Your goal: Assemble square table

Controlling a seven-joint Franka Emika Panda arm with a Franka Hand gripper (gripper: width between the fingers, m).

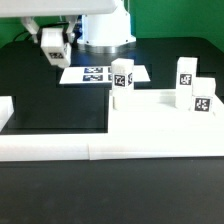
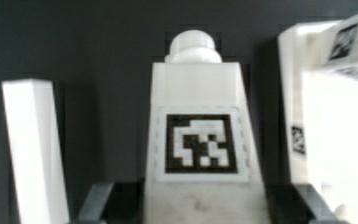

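In the wrist view my gripper [image 2: 197, 198] is shut on a white table leg [image 2: 201, 110]. The leg's black-and-white tag faces the camera and its rounded screw tip [image 2: 194, 45] points away from the fingers [image 2: 108, 203]. In the exterior view the gripper [image 1: 52, 46] hangs above the black table at the far left, well away from the square tabletop slab [image 1: 165, 125] on the right. Three more tagged legs stand upright at the slab: one at its far left corner [image 1: 122, 78] and two on the right [image 1: 187, 72] [image 1: 202, 97].
The marker board [image 1: 100, 73] lies flat in front of the robot base [image 1: 105, 25]. A low white border wall [image 1: 45, 148] runs along the front and left. In the wrist view a blurred white tagged part [image 2: 336, 90] and a white bar [image 2: 30, 150] flank the held leg.
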